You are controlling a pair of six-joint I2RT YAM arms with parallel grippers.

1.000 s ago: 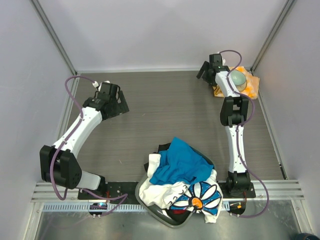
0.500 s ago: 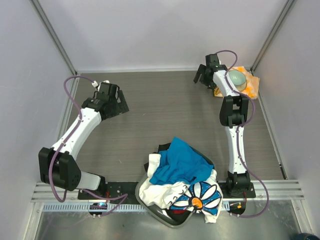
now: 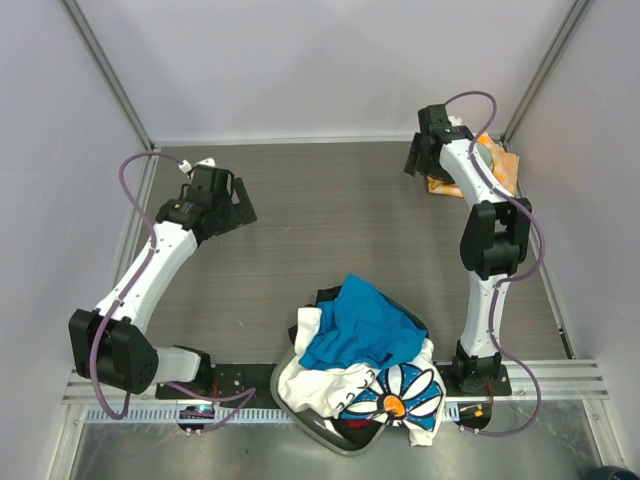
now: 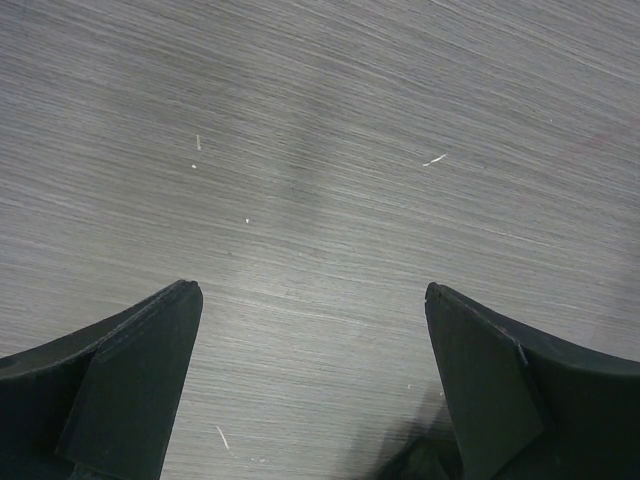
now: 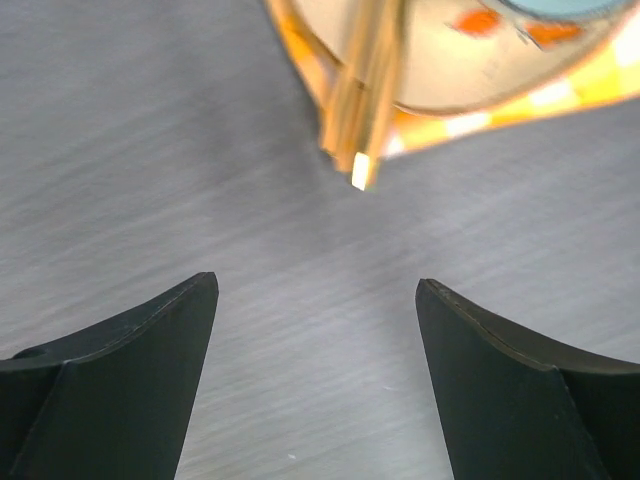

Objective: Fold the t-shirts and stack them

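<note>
The t-shirts lie in a crumpled heap at the table's near edge. A bright blue one [image 3: 360, 325] is on top, and a white one with a white-petalled daisy print [image 3: 402, 393] hangs over the front. My left gripper [image 3: 242, 208] [image 4: 312, 295] hovers open over bare table at the far left, well away from the heap. My right gripper [image 3: 413, 162] [image 5: 315, 280] is open too, over bare table at the far right, just short of the orange checked napkin [image 5: 600, 75]. Neither holds anything.
The heap sits in a grey basket [image 3: 279, 385] between the arm bases. On the orange napkin [image 3: 506, 172] in the far right corner rests a pale dish [image 5: 450, 60] with a wooden stick [image 5: 362, 95] poking toward my right gripper. Walls enclose the table on three sides.
The right arm's elbow has swung out to the right and its gripper has shifted a little beside the napkin. The left gripper has barely moved. The heap has not moved.
</note>
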